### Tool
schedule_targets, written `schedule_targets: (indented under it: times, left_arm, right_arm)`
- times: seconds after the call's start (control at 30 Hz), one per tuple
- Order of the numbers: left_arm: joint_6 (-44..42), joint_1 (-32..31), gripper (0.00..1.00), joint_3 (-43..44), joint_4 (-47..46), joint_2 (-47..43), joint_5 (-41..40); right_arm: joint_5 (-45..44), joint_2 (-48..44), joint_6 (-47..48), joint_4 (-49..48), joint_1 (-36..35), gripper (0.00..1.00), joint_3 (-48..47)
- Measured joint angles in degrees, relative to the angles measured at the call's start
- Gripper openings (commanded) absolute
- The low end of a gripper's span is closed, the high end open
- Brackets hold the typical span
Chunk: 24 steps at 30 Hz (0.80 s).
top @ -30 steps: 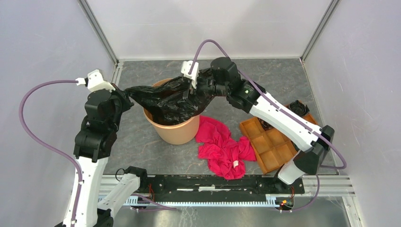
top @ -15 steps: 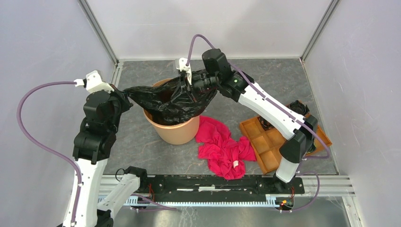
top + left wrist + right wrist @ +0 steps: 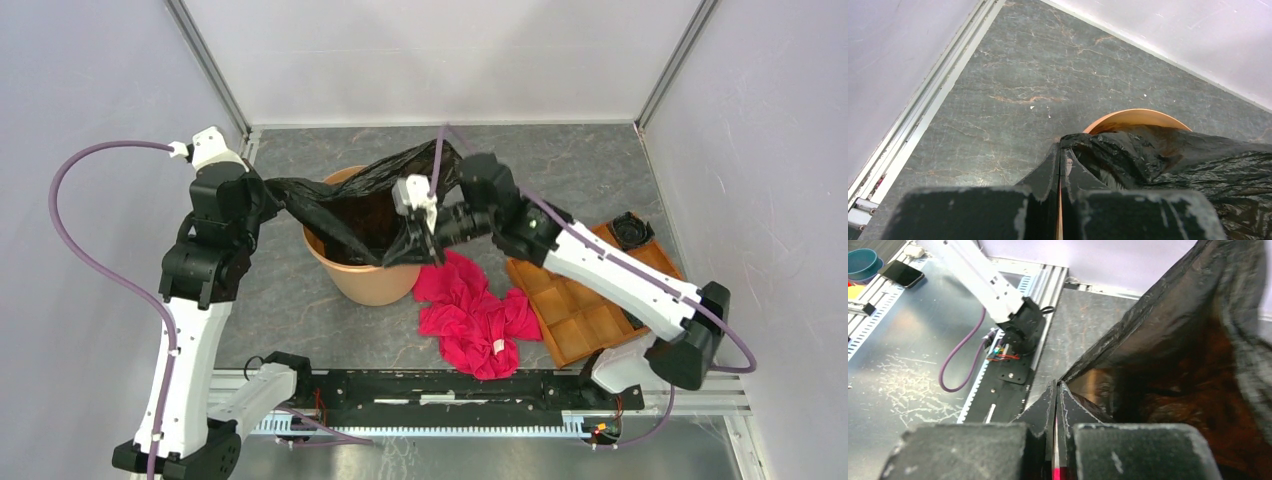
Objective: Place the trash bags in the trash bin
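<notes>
- Top view: the left gripper [image 3: 268,190] was clamped on the left corner of the trash bag [image 3: 340,205]. The right gripper [image 3: 415,240] was pinched on the bag's near right edge. The bag was stretched open over the trash bin [image 3: 372,282], its middle sagging into the mouth and its far edge raised above the rim.
- My judgement was that the film ran taut between two small pinches. More pull apart could have torn it or drawn it out of a jaw, and a sideways drag could have tipped the bin.
- The right gripper hung close above the red cloth [image 3: 470,310], which lay beside the bin, so a low pass might have snagged it. The compartment tray [image 3: 575,315] sat further right, partly under the right arm.
- Left wrist view: the jaws were together on a thin fold of black film, with the bin's rim just beyond. So slight a hold looked easy to lose.
- Right wrist view: the jaws were closed on the bag's edge, with its open inside spreading to the right. A sliver of red showed below the fingers.
- The surface was a flat, grey, marbled table top [image 3: 580,165]. Pale walls [image 3: 420,50] closed the left, far and right sides, and a scuffed metal plate [image 3: 903,365] ran along the near edge.
</notes>
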<state>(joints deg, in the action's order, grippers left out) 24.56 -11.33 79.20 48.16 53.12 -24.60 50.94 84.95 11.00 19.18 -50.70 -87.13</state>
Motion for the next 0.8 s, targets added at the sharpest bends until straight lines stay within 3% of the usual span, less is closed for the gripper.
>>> schedule_targets:
  times: [0.1,0.27,0.4,0.5,0.7,0.8]
  left_arm:
    - [0.0,0.0,0.02,0.4,0.6,-0.1,1.0]
    - [0.0,0.0,0.03,-2.5,1.6,-2.8,2.3]
    - [0.0,0.0,0.14,-5.7,2.4,-6.2,2.5]
    - [0.1,0.0,0.28,-7.4,3.6,-9.4,2.7]
    - [1.2,0.0,0.75,-7.1,6.3,-13.3,2.7]
    - [3.0,0.0,0.87,-7.2,8.0,-14.6,3.3]
  right_arm:
    - [-3.1,-4.3,-1.7,-4.4,-3.6,0.0,9.3]
    - [-9.9,-4.4,-4.0,-8.4,-8.8,0.0,16.5]
    - [-15.5,-4.4,-6.1,-12.3,-10.6,0.0,18.9]
    - [-19.8,-4.5,-7.5,-16.2,-10.7,0.0,20.6]
    - [-22.9,-5.6,-10.8,-23.3,-10.7,0.0,25.0]
    - [-23.2,-6.1,-12.2,-25.9,-10.7,0.0,26.4]
